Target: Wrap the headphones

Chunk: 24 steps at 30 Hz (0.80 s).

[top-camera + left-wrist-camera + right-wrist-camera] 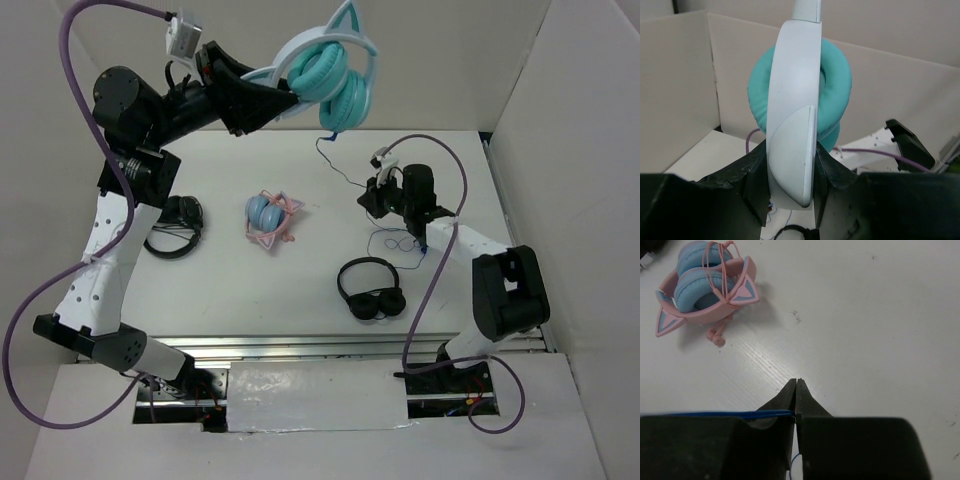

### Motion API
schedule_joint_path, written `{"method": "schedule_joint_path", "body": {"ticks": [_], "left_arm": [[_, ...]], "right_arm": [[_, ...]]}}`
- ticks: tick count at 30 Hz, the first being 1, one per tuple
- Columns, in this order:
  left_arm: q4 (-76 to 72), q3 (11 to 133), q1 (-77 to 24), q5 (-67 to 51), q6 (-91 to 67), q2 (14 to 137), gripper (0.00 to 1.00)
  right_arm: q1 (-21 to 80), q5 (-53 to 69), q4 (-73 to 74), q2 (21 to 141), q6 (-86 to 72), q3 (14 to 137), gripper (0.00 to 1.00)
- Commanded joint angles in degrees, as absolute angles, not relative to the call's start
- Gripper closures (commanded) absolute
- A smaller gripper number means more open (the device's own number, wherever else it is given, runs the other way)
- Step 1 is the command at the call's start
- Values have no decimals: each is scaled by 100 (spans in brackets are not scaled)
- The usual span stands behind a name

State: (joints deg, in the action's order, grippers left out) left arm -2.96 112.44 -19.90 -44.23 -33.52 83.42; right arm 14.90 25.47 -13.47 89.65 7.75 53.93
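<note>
The teal cat-ear headphones hang high above the back of the table. My left gripper is shut on their white band, which fills the gap between the black fingers; the teal cups sit just beyond. Their thin dark cable drops from the cups to the table and ends in loose loops. My right gripper sits low over the table at centre right. In the right wrist view its jaws are shut, with the blue cable running in from the left and pinched between them.
A blue-cupped pair with a pink cat-ear band lies mid-table, ahead of the right gripper. Plain black headphones lie near the right arm. Another black pair lies by the left arm. Cardboard walls enclose the table.
</note>
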Motion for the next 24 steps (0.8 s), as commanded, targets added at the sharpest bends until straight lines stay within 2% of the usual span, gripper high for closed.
{"method": "schedule_joint_path", "body": {"ticks": [1,2,4,6,10,14,19,24], "left_arm": [[-1098,11005,-1907,-5253,-3420,7972,100],[-1020,10908,-1899,-5378,-3323,7937,100],[-765,10505,-1898,-5876,-2823,7814,100],[-651,9846,-1942,-6073,-2315,7691,100],[-19,8809,-2301,-6118,-1147,7629,100],[-123,7658,-2548,-6170,-853,7717,100],[728,7242,-3074,-4994,-124,7901,100],[1247,7321,-3392,-3737,-184,8348,100]], "right_arm": [[1223,3339,-1274,8948,572,5704,95],[1169,3349,-1361,8869,432,5521,100],[1046,3252,-1486,8597,387,5344,100],[906,3077,-979,8351,474,5431,100],[870,2481,191,8113,632,6211,100],[888,1961,878,7963,537,6872,100],[1045,1390,1932,7989,352,8091,100],[1406,976,2504,7876,360,8587,100]]}}
